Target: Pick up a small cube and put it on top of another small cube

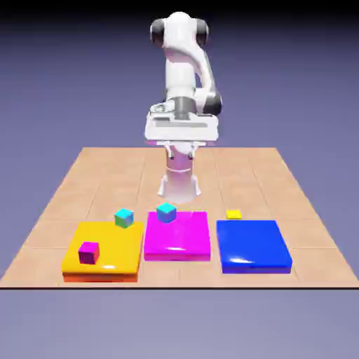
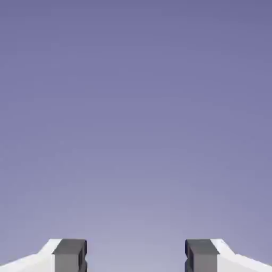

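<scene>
Magenta cube (image 1: pixel 89 253) sits on the orange slab (image 1: pixel 112 242) toward its near-left corner, exterior view; glossy blue slab (image 1: pixel 253 240) lies by the bench's near-right corner. Small yellow-topped cube (image 1: pixel 233 214) is just beyond the blue slab's far edge; a cyan-topped cube (image 1: pixel 166 212) is at the magenta slab's (image 1: pixel 177 242) far edge. White two-finger gripper (image 2: pixel 136 256) hangs above the bench (image 1: pixel 210 175), fingers spread, nothing between them.

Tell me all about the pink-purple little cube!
The little magenta cube is bright pinkish purple on top, with a darker side facing us. It looks smooth and plain, maybe like plastic. It sits flat and upright on the yellow-orange slab, toward the exterior view's left. Nothing rests on it, and only that slab touches it.
</scene>
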Robot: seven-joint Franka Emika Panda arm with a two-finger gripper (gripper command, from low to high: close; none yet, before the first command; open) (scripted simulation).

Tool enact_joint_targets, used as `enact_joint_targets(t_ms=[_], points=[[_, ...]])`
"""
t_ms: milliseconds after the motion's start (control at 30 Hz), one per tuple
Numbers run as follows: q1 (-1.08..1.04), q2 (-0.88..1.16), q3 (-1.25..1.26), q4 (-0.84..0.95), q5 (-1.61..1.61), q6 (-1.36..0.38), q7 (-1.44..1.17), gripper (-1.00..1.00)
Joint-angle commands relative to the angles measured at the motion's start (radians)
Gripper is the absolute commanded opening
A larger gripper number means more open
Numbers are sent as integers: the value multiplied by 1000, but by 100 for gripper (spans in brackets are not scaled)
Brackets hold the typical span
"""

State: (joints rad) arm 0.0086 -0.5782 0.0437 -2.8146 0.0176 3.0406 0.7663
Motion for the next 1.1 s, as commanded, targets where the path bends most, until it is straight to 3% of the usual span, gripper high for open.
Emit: enact_joint_targets(t_ms=[0, 1067], points=[[-3, -7, 36, -4, 15, 3, 21, 0], [-94, -226, 1196, -126, 481, 100, 691, 0]])
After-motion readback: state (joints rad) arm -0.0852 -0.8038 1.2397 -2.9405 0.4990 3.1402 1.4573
